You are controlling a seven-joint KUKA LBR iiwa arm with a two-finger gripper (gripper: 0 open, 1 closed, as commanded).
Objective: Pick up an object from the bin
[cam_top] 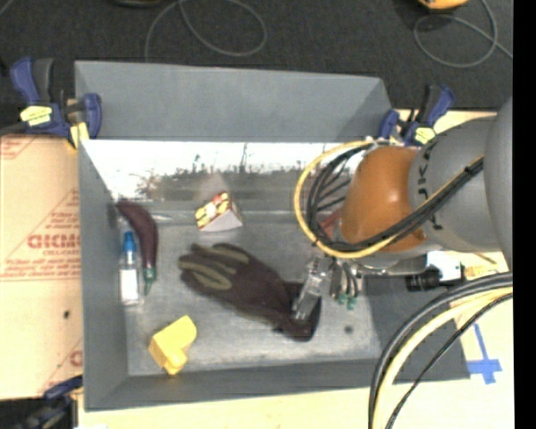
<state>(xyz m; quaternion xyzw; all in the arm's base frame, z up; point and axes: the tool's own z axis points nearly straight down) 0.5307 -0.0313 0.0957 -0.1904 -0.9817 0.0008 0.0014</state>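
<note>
We see the gripper (307,300) low at the right side of the bin (232,105), reaching in from the right under the arm's orange cover (380,199) and its looped cables (305,206). Its tip sits right at the cuff end of a dark glove (237,280), and it looks to be touching the cloth there. We cannot tell whether the gripper is open or closed, nor whether any of the glove is caught in it.

The glove lies flat on the floor near the middle of the bin, with its finger end pointing left and its cuff pointing right and toward the front wall.

The other things lie well apart from the gripper. A yellow block (173,342) rests in the front left corner. A small box (216,213) printed in white, red and yellow stands near the back wall, just behind the glove. Along the left wall we see a clear bottle (129,266) with a blue top, and a dark maroon thing (143,226) just beside it.
</note>
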